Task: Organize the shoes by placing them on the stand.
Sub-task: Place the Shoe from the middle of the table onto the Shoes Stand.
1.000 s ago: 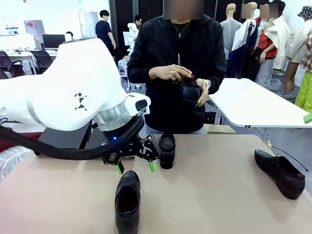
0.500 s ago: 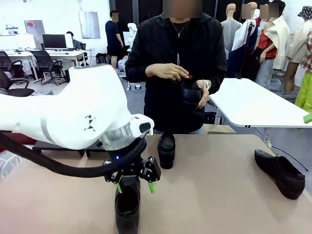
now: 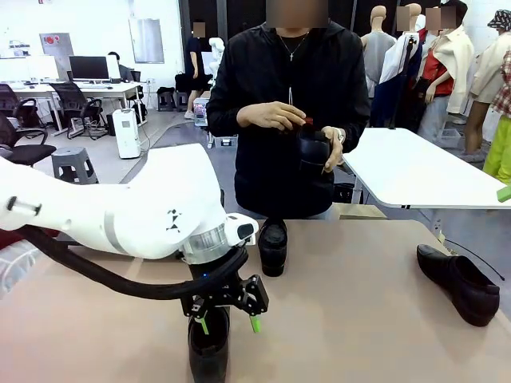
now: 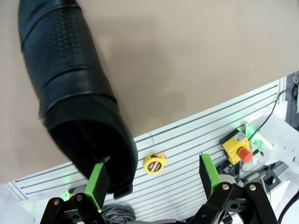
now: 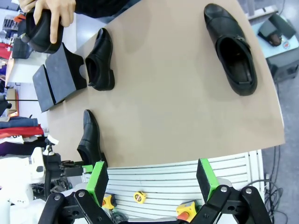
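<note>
Fig.: L pincer (image 3: 227,315) wide, over the heel end of the near dress shoe (image 3: 209,351) at the bench (image 3: 351,319) front edge; one pad (image 4: 99,179) overlaps the heel collar. Centre your jaws across the heel sides before closing. R pincer (image 5: 152,179) wide, high, empty. Black stand (image 5: 58,81) beside the far loafer (image 3: 273,246): no shoes on it yet.

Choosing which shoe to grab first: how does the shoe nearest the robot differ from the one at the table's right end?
The near shoe lies under the open left gripper; the right shoe stands alone. The near shoe points straight across the table; the right shoe lies diagonal. Both are black and upright.
</note>
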`<act>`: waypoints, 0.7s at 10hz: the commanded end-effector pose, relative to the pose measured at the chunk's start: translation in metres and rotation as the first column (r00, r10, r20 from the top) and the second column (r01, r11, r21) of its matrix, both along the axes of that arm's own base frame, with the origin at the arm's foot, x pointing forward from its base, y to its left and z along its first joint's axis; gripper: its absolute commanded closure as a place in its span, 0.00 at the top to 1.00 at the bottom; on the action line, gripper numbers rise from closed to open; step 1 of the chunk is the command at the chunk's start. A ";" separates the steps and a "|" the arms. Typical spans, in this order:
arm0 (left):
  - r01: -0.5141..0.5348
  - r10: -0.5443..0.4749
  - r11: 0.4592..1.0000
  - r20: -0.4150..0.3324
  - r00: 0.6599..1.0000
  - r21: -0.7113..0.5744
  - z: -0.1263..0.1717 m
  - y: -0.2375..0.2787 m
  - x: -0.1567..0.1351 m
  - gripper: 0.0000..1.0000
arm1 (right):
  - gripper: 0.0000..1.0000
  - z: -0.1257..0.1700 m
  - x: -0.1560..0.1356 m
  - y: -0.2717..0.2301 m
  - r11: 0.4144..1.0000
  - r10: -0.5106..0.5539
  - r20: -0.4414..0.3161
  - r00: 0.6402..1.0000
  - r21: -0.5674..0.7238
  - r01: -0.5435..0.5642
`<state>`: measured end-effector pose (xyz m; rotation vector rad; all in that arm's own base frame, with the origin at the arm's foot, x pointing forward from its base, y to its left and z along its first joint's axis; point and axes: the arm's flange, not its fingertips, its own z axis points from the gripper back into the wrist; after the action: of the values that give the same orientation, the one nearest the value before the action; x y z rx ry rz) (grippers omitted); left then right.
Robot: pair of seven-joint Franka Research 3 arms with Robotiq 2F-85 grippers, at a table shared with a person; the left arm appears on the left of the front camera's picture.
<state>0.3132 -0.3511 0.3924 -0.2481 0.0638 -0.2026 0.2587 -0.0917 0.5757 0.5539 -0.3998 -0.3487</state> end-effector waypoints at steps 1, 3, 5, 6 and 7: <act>-0.007 0.007 1.000 -0.012 1.000 -0.008 -0.013 -0.004 0.010 1.00 | 1.00 0.001 0.000 -0.002 1.000 0.017 0.012 1.000 0.012 -0.017; -0.073 0.073 0.997 -0.007 0.997 0.036 -0.029 -0.005 0.012 1.00 | 1.00 0.001 0.000 -0.002 1.000 0.017 0.012 1.000 0.012 -0.017; -0.177 0.174 0.981 0.043 0.984 0.080 -0.040 -0.008 0.013 1.00 | 1.00 0.001 0.000 -0.002 1.000 0.017 0.012 1.000 0.012 -0.017; -0.199 0.193 0.976 0.064 0.979 0.085 -0.043 -0.010 0.012 0.74 | 1.00 0.001 0.000 -0.002 1.000 0.017 0.012 1.000 0.012 -0.017; -0.198 0.192 0.976 0.071 0.979 0.088 -0.044 -0.011 0.010 0.17 | 1.00 0.001 0.000 -0.002 1.000 0.017 0.012 1.000 0.012 -0.017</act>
<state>0.3270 -0.3539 0.3536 -0.1817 0.0166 -0.0363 0.2587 -0.0917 0.5756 0.5539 -0.3997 -0.3487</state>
